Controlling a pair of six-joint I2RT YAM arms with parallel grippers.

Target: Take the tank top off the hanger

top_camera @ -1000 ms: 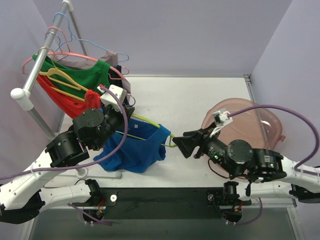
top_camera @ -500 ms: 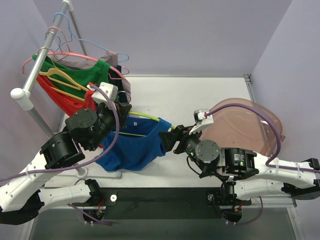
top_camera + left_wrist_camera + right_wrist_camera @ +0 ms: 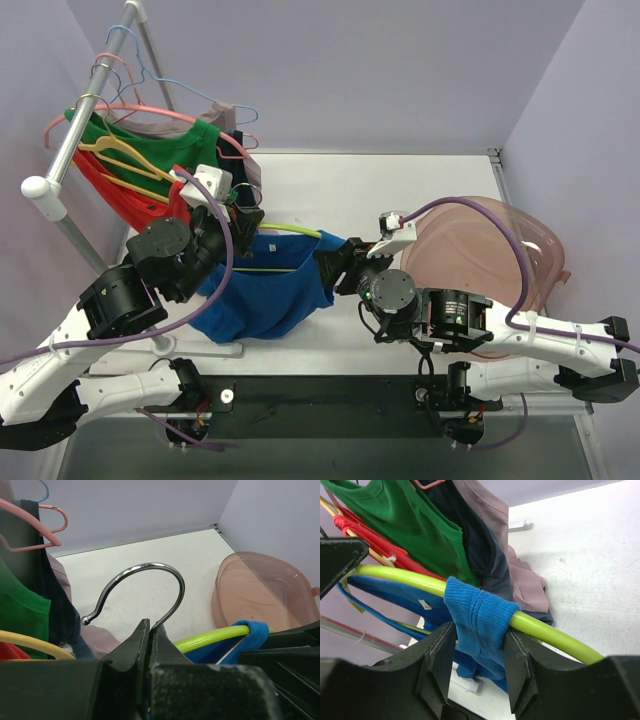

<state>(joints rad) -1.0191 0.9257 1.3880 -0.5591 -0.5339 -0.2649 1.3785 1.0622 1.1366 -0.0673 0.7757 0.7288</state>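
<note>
The blue tank top (image 3: 265, 300) hangs on a lime-green hanger (image 3: 295, 230) held over the table's left half. My left gripper (image 3: 250, 215) is shut on the neck of the hanger's chrome hook (image 3: 150, 575), fingertips pinched together (image 3: 149, 625). The green hanger arm (image 3: 215, 636) runs right, with a blue strap over its end. My right gripper (image 3: 330, 262) sits at that end. In the right wrist view its jaws (image 3: 480, 630) are open and straddle the ribbed blue strap (image 3: 477, 612) draped over the green bar (image 3: 545, 630), pads close against the uncrushed cloth.
A clothes rack pole (image 3: 80, 130) at the left carries green (image 3: 170, 145), red and dark garments on pink, yellow and blue hangers. A translucent pink tub (image 3: 490, 250) lies at the right. Purple walls enclose the white table (image 3: 340, 190).
My right arm has swung left from beside the pink tub to the hanger's end, and its jaws have narrowed around the blue strap. The left gripper keeps its hold on the hook.
</note>
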